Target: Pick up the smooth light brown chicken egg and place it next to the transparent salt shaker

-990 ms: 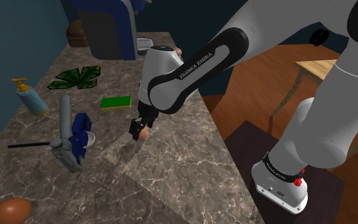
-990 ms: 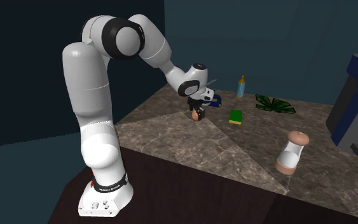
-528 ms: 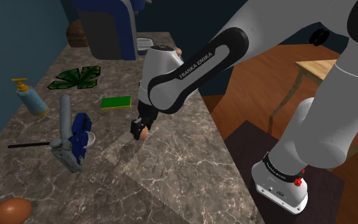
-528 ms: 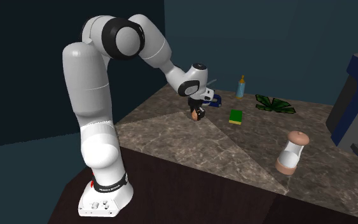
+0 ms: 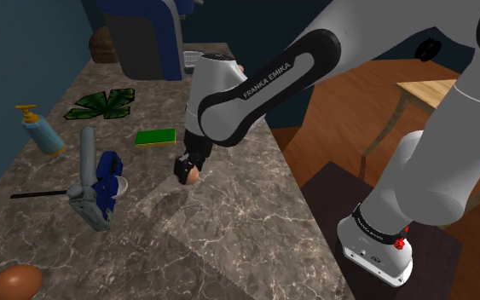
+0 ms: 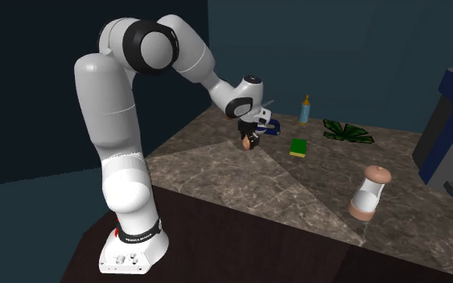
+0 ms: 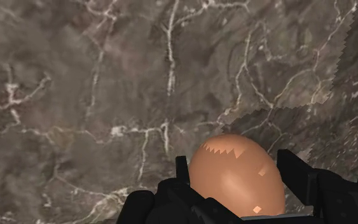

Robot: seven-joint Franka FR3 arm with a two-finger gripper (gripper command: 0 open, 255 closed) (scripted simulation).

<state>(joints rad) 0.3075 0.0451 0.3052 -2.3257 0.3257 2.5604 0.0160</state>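
The white arm has leaned over slightly, carrying the smooth, glossy light-brown egg, clamped between the black jaws, over the veined brown marble counter.

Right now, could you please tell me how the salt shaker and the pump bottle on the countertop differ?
The salt shaker has a clear body with a tan rounded cap and base; the pump bottle is blue with a yellow pump. The salt shaker is stouter, the pump bottle slimmer. The salt shaker stands near the countertop's near edge in the second exterior view, the pump bottle far back by the wall. Both stand on the marbled countertop.
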